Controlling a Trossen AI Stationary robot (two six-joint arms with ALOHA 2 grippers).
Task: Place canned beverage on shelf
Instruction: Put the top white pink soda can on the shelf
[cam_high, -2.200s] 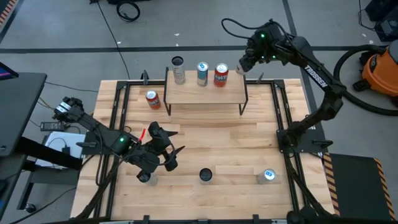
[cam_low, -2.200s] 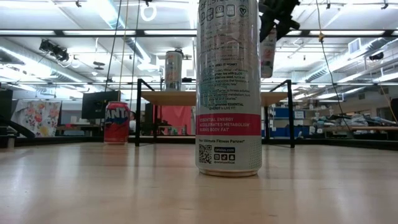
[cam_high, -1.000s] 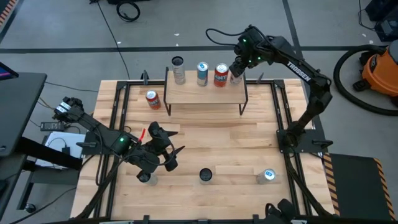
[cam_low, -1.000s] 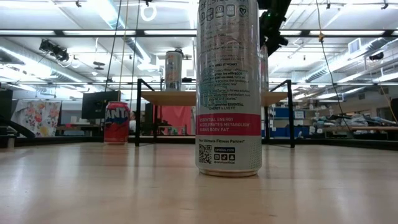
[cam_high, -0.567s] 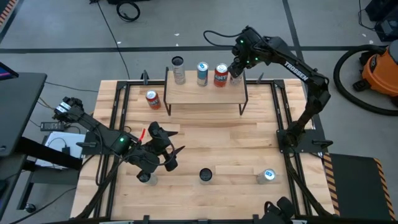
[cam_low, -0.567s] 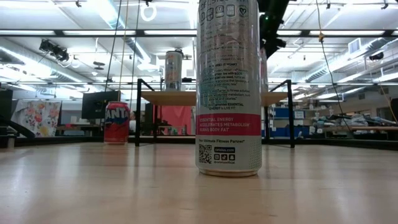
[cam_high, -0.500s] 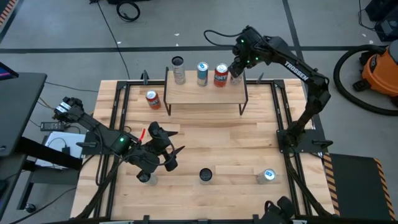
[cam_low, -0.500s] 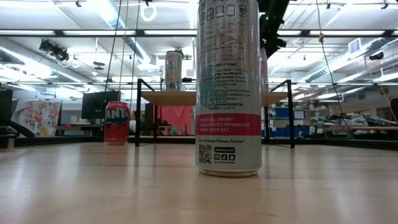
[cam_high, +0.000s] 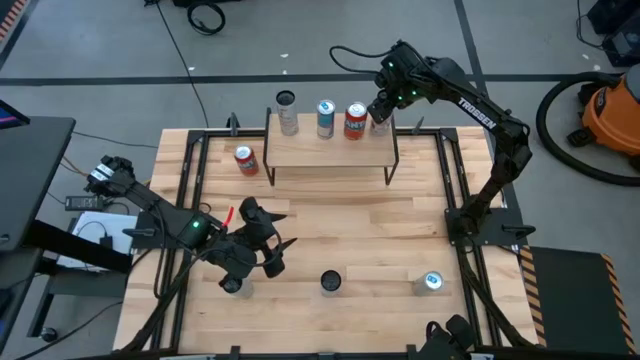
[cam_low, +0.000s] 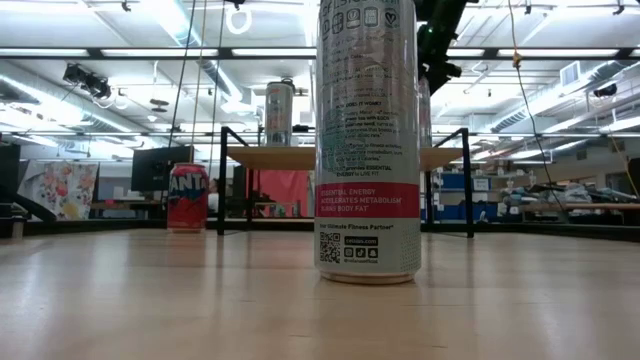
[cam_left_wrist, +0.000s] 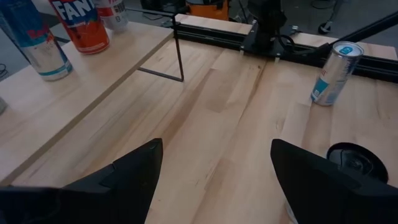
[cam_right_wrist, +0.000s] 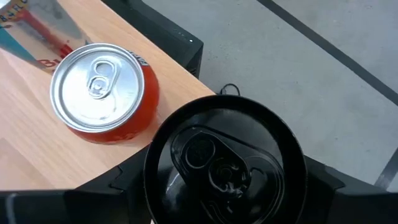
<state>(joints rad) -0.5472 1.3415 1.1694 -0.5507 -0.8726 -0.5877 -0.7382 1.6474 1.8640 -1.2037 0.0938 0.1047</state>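
Note:
The shelf (cam_high: 330, 150) stands at the table's far side with a silver can (cam_high: 288, 112), a blue can (cam_high: 326, 118) and an orange can (cam_high: 355, 121) in a row on its board. My right gripper (cam_high: 378, 108) is shut on a black-topped can (cam_right_wrist: 224, 165) at the shelf's right end, close beside the orange can (cam_right_wrist: 102, 90). In the low view this can (cam_low: 426, 110) shows only as a strip behind a near can. My left gripper (cam_high: 268, 255) hovers open over the table's near left with nothing between its fingers (cam_left_wrist: 134, 171). My right gripper pinches the black-topped can by its side wall just under the top rim (cam_right_wrist: 151, 177), one finger (cam_right_wrist: 106, 190) on either side. The fingers come slanting down from above. The can stays upright. Its foot is hidden, so I cannot tell whether it stands on the board.
A red can (cam_high: 245, 160) stands on the table left of the shelf. Three more cans stand near the front edge: (cam_high: 232, 286), (cam_high: 331, 282), (cam_high: 432, 282). The middle one (cam_low: 367, 140) fills the low view. Black frame rails (cam_high: 455, 190) line the table's sides.
My right gripper has carried the black-topped can from beyond the shelf's far right corner toward the table's left and down, bringing it in beside the orange can. Over the last half second it has moved only slowly. The can has stayed upright.

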